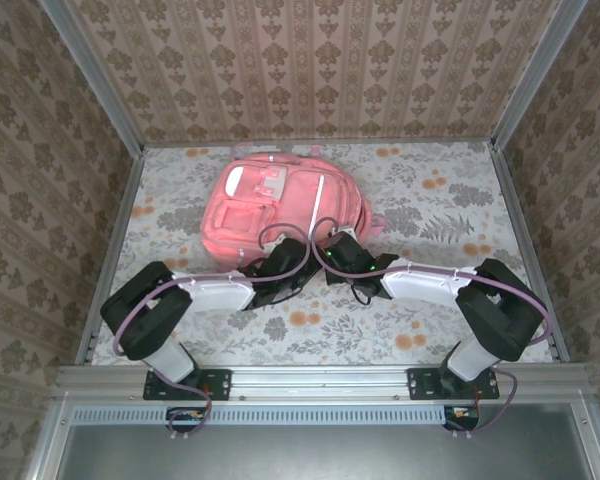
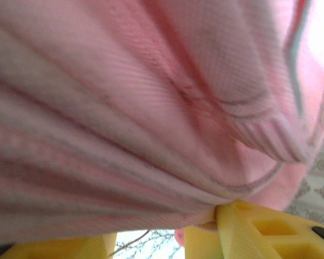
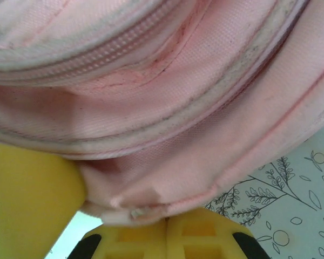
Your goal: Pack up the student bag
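Note:
The student bag (image 1: 280, 205), a big pink backpack, lies flat at the middle back of the table with its near edge towards the arms. My left gripper (image 1: 283, 256) is at that near edge. In the left wrist view its yellow fingers (image 2: 259, 232) stand apart around the left gripper's gap (image 2: 150, 240), with pink bag fabric (image 2: 151, 108) draped over their tips. My right gripper (image 1: 338, 250) is beside it, also at the bag's edge. In the right wrist view the right gripper (image 3: 166, 218) is shut on the hem of the bag (image 3: 167, 108) below a zip line.
The floral tablecloth (image 1: 430, 200) stretches bare to the right of the bag and shows beside it (image 3: 291, 205). Metal rails and patterned walls (image 1: 520, 90) box in the table. Another yellow block (image 3: 27, 199) presses on the fabric at the left; I cannot tell whose it is.

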### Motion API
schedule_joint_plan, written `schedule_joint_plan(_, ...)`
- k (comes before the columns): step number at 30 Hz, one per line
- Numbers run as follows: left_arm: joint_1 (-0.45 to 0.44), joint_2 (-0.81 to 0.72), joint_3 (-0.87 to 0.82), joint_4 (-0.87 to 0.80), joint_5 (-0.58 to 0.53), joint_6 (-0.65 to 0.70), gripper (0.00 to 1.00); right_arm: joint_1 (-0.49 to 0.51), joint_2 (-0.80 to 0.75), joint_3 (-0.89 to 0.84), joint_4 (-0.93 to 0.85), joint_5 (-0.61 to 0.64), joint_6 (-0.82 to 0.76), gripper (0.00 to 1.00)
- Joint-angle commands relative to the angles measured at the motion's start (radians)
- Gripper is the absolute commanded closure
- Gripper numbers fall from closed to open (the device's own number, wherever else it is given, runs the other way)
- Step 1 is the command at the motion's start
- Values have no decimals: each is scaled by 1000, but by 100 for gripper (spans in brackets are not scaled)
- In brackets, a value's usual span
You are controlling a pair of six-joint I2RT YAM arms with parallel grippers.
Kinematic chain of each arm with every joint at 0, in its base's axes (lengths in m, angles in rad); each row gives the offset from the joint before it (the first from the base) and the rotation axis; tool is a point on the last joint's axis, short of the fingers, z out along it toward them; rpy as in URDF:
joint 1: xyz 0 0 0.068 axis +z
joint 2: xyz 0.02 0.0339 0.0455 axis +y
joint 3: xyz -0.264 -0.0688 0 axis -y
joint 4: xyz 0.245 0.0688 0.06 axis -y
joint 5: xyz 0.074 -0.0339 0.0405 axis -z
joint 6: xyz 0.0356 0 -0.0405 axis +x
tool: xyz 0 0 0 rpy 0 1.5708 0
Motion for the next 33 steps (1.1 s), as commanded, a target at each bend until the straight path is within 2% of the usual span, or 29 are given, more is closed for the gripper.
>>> schedule_joint_plan(1,8,45,16,43,-60,-52,65,13,-28,7,26,-50,7,100)
schedule_joint_plan(4,26,26,8,4,-61,-45,100,12,-36,5,23,-54,13,100)
schedule_joint_plan(11,67,-168,-8,-303,-107,19,100,8,-36,5,-15,-35,-25,100)
schedule_joint_plan(16,115,-324,-23,-592,-128,64,100,-18,-59,-1,-56,-8,-74,100)
schedule_joint_plan(22,164,-505,-119,-712,-132,66,100,-62,-85,-2,-93,-17,-123,100)
schedule_joint_plan(27,221,-666,-149,-837,-138,115,100,-91,-27,26,-98,-37,-164,100)
schedule_joint_plan(30,332,-774,-168,-912,-101,200,100,-96,18,58,-95,-52,-184,100)
schedule_joint_plan(33,532,-843,-187,-928,28,335,100,-95,41,87,-99,-78,-189,100)
